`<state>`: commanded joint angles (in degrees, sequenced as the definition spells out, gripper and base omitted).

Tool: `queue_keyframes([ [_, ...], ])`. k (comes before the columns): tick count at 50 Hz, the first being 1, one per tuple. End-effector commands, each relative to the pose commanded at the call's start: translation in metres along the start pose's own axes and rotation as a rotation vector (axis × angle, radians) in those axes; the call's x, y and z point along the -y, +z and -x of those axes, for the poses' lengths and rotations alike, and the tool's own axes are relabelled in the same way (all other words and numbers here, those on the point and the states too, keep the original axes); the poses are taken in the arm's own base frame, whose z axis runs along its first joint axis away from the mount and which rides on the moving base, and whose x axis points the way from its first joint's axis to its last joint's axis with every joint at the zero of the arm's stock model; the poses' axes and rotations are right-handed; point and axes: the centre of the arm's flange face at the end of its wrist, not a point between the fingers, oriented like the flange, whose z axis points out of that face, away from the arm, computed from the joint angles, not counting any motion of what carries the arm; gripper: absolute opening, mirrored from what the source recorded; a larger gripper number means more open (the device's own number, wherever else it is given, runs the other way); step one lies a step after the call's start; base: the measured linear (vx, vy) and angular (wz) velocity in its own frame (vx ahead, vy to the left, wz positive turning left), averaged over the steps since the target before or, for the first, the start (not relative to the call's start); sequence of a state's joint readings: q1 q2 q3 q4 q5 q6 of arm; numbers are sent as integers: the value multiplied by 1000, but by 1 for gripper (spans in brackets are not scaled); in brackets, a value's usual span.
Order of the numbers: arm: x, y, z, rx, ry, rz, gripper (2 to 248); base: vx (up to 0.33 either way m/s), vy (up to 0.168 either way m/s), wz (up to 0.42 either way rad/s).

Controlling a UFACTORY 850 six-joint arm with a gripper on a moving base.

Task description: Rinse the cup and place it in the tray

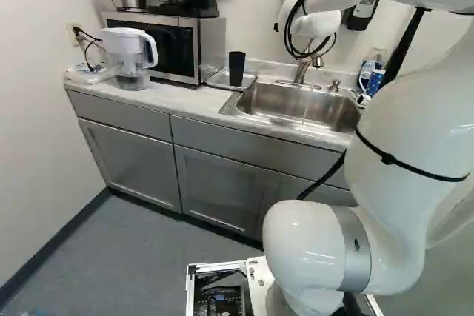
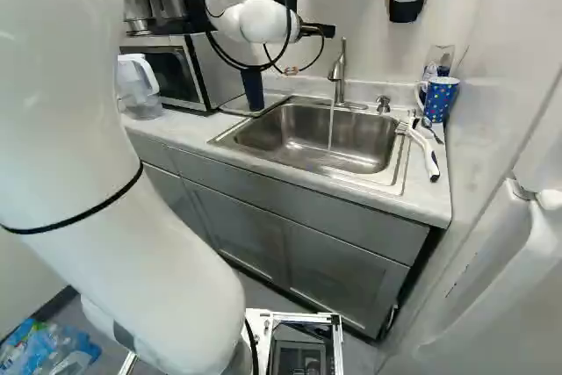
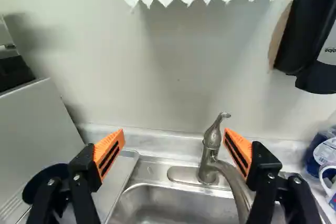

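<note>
White arm: is standing closest to me, reaching toward the counter's back wall.
Gripper: is holding its two fingers wide apart, with nothing between the pads; is hovering above the sink, facing the faucet.
Cup: is standing on the tray, close to its front edge, with its long axis upright; which end is facing up, I am not managing to tell.
Cup from gripper: is lying to the left and below, beyond the left finger, outside the grasp.
Water: is running from the faucet into the sink.
Next move: is turning, in my judgement, on the faucet lever, now lying ahead within the finger span; any return for the cup is needing a leftward, downward shift.
</note>
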<state>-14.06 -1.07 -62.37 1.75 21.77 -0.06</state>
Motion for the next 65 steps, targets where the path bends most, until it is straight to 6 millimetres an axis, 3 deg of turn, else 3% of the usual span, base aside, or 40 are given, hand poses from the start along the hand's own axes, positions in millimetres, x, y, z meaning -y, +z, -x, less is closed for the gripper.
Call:
queue_keyframes([
  [65,-17,42,-57,83,6,28,247,0,0,0],
])
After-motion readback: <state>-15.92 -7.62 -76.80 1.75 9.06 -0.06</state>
